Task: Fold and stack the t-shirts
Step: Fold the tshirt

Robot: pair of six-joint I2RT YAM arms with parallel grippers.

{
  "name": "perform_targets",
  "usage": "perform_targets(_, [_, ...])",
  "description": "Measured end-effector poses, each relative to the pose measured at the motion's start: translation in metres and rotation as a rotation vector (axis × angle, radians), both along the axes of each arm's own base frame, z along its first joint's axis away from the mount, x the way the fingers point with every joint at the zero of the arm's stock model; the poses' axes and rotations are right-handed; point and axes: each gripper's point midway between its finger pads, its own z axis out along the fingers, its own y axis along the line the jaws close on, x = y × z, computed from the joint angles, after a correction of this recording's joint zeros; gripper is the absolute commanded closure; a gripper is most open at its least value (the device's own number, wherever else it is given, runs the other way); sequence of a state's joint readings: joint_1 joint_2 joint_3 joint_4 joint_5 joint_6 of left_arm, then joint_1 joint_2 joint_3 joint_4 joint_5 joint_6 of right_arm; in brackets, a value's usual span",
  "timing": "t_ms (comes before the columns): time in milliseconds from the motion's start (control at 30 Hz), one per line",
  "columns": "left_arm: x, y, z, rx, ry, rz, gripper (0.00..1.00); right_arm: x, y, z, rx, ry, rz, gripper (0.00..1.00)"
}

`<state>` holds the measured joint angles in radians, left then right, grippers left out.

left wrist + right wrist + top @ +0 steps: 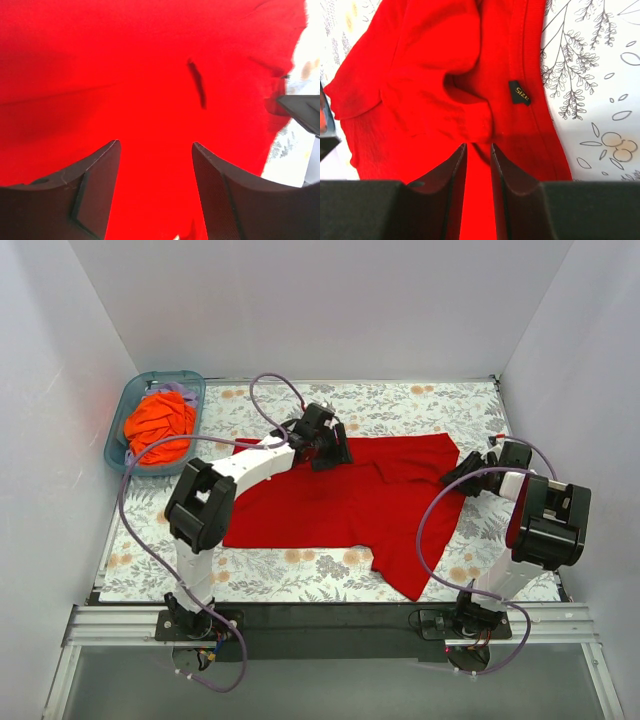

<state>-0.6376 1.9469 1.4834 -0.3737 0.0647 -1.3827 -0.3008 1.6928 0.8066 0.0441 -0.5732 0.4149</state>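
A bright red t-shirt (350,505) lies spread on the flowered table cover, one part trailing toward the near right. My left gripper (335,452) hovers open over the shirt's far edge, with only flat red cloth (150,75) showing between its fingers (156,142). At the shirt's right edge, by the collar, my right gripper (458,477) has its jaws close together on a raised fold of red cloth (420,75), just short of the black size label (519,93). A bright orange t-shirt (160,425) sits bunched in the teal bin (166,376).
The teal bin stands at the far left corner. White walls close in the table on the left, back and right. Purple cables loop from both arms over the cloth. Flowered table cover (300,560) shows in front of the shirt.
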Motion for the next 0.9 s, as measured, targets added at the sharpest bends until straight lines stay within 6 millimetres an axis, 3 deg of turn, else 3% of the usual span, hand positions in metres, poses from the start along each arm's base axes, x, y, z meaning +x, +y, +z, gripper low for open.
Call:
perform_targets(167, [0.001, -0.021, -0.035, -0.002, 0.068, -0.020, 0.48, -0.001, 0.003, -0.010, 0.018, 0.020, 0.010, 0.69])
perform_targets(333, [-0.005, -0.040, -0.056, -0.023, 0.106, -0.038, 0.50, 0.001, 0.007, -0.014, 0.034, 0.019, 0.023, 0.69])
perform_targets(733, [0.000, -0.096, -0.055, -0.122, 0.070, -0.092, 0.55, 0.005, 0.011, -0.014, 0.050, 0.007, 0.032, 0.71])
perform_targets(900, [0.001, -0.105, -0.063, -0.133, 0.077, -0.102, 0.56, 0.006, 0.010, -0.013, 0.047, 0.006, 0.029, 0.74])
